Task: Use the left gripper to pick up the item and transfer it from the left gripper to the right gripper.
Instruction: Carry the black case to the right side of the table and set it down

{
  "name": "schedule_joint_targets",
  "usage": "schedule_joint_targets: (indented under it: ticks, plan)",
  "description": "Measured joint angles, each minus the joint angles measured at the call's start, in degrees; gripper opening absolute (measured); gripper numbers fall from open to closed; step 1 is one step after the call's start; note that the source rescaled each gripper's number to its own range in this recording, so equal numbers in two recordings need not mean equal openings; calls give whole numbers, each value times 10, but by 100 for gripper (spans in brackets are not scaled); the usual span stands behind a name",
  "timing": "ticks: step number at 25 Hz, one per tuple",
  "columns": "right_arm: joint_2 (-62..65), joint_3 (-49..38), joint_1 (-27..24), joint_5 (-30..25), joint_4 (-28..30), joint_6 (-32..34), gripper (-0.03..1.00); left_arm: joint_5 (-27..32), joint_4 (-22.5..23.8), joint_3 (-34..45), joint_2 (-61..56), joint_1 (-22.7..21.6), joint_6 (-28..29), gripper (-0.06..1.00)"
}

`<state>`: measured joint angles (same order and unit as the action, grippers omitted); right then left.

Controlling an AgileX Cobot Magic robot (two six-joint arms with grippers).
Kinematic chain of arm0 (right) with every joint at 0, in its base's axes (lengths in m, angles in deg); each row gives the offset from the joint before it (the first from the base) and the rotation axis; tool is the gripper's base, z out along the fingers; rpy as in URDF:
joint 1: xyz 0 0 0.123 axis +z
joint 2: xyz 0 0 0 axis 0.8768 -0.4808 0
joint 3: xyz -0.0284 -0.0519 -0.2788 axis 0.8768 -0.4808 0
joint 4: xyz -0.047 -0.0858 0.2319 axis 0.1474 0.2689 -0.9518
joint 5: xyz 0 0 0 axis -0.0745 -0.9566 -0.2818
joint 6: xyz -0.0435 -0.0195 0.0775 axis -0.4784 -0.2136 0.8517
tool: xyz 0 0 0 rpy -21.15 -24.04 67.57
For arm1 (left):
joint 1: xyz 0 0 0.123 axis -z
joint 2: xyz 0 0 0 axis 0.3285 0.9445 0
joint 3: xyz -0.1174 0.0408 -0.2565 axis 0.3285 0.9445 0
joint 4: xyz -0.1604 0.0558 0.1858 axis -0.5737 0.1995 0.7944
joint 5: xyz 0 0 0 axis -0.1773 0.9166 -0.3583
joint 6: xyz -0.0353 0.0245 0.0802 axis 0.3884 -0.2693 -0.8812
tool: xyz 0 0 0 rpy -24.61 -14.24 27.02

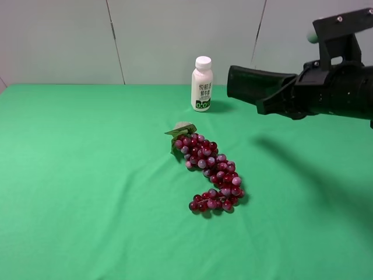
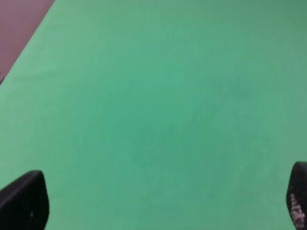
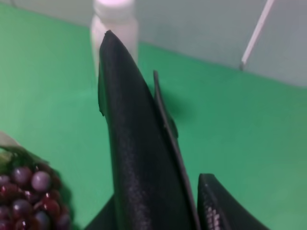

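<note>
While the right gripper is clenched on one end of the black soft case, holding it in the air over the green table beside the white bottle, the left gripper hangs over bare cloth, fingers spread wide, grasping nothing. Red grapes lie mid-table.

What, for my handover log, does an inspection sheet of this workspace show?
Surface: green cloth, flat.
Job's things: black case held above the cloth, tip toward the bottle.
Clutter: bunch of grapes lying mid-cloth; white bottle upright behind it.
Grippers: right fingers shut on the case; left fingers open, holding nothing.
Cables: nothing seen.
Surroundings: pale panelled wall behind.
</note>
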<state>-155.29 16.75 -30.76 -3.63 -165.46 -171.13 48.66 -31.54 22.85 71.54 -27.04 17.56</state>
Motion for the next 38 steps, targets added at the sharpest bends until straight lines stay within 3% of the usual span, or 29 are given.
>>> schedule_joint_targets:
  ticks: [12, 19, 29, 38]
  plan:
    - [1, -42, -174, -104, -13, -1, 0, 0, 0, 0, 0, 0, 0, 100]
    - [-29, -57, -252, -161, -9, 0, 0, 0, 0, 0, 0, 0, 0, 100]
    - [-103, -58, -274, -171, 13, 0, 0, 0, 1, 0, 0, 0, 0, 100]
    - [-113, -58, -274, -125, 19, 0, 0, -1, 1, 0, 0, 0, 0, 100]
